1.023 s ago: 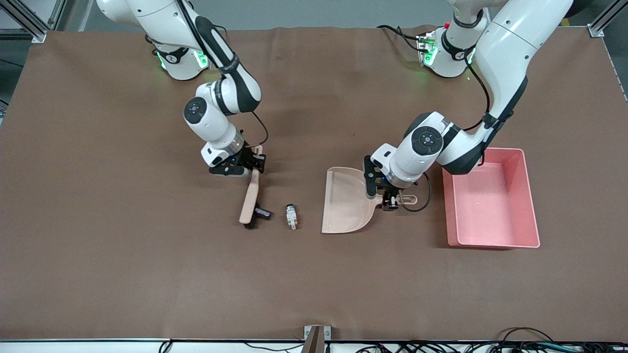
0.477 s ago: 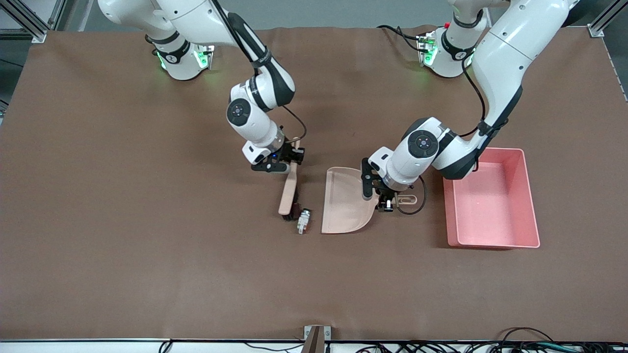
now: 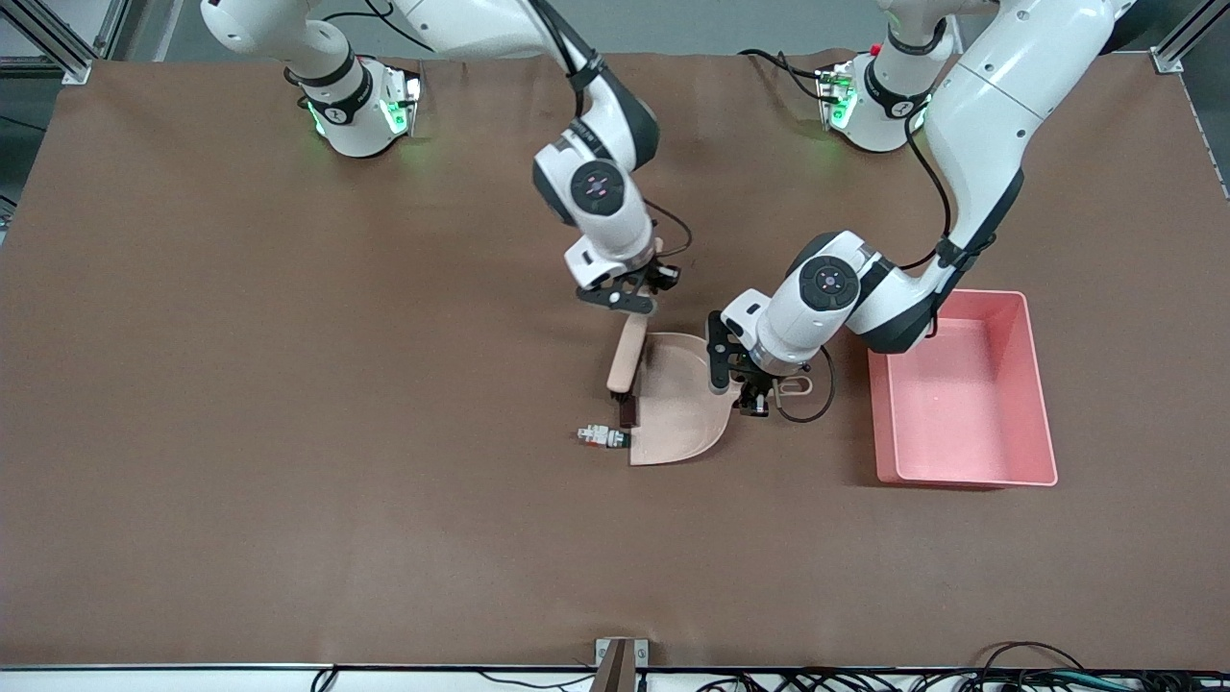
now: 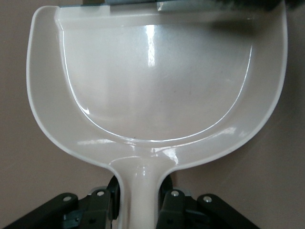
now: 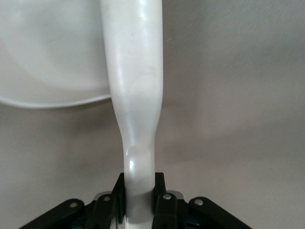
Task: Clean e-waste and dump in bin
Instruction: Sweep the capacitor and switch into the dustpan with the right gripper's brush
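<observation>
The dustpan (image 4: pixel 157 95) and the brush handle (image 5: pixel 133 95) look like smooth, glossy beige plastic catching highlights, the bin (image 3: pixel 961 471) is smooth pink plastic with a softer sheen, and the brown table cover (image 3: pixel 288 481) looks matt.

Dark block (image 3: pixel 627 411) half hidden beside brush (image 3: pixel 625 358).

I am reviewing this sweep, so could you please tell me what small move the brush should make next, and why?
Probably a short re-sweep. The white-grey connector lies on the table just outside the dustpan mouth, at its corner nearer the camera, while the brush in the right hand is already at the mouth. The left hand holds the dustpan handle; the pink bin waits beside it.
</observation>
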Robot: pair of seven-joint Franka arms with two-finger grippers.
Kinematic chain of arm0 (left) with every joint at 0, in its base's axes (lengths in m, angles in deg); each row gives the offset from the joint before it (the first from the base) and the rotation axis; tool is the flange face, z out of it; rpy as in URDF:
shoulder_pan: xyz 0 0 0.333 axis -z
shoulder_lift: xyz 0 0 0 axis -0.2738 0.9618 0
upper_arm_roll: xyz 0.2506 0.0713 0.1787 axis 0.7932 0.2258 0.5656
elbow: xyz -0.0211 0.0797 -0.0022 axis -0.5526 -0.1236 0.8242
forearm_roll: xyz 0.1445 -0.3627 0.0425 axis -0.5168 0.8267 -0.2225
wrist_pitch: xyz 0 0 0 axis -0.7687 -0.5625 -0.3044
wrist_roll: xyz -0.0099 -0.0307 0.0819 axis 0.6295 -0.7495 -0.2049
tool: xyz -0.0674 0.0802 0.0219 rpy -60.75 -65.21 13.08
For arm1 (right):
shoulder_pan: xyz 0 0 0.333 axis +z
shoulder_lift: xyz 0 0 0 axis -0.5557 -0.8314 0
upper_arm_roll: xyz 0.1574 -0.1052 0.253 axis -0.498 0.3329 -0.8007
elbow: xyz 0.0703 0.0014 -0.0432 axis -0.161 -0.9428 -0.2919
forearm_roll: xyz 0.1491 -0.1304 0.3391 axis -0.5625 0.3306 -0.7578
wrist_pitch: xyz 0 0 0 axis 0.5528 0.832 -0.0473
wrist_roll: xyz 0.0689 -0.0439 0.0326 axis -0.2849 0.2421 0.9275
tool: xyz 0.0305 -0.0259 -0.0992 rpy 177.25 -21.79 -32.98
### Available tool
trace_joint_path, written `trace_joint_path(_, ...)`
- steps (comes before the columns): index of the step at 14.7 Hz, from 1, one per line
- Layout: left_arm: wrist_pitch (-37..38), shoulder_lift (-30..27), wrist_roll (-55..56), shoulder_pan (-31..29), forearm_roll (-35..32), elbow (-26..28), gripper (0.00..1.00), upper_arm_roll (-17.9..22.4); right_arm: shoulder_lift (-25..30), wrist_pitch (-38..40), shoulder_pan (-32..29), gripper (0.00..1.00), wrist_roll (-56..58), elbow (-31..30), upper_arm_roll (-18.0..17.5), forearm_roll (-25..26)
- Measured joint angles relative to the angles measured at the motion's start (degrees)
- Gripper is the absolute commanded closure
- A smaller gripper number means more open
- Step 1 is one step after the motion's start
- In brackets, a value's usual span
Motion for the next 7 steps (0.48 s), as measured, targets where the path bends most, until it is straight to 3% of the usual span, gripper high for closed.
trace_joint_path(3, 0.00, 0.02, 0.02, 0.59, 0.00, -0.40, 0.92, -0.08, -0.53, 4.56, -0.19, 1.00, -0.26, 2.01, 1.39, 0.57)
trace_joint_path(7, 0.02, 0.03, 0.16, 1.19, 0.00, -1.00, 0.92, -0.10, 0.64, 9.99, -5.35, 1.00, 6.94, 3.08, 2.62, 0.72)
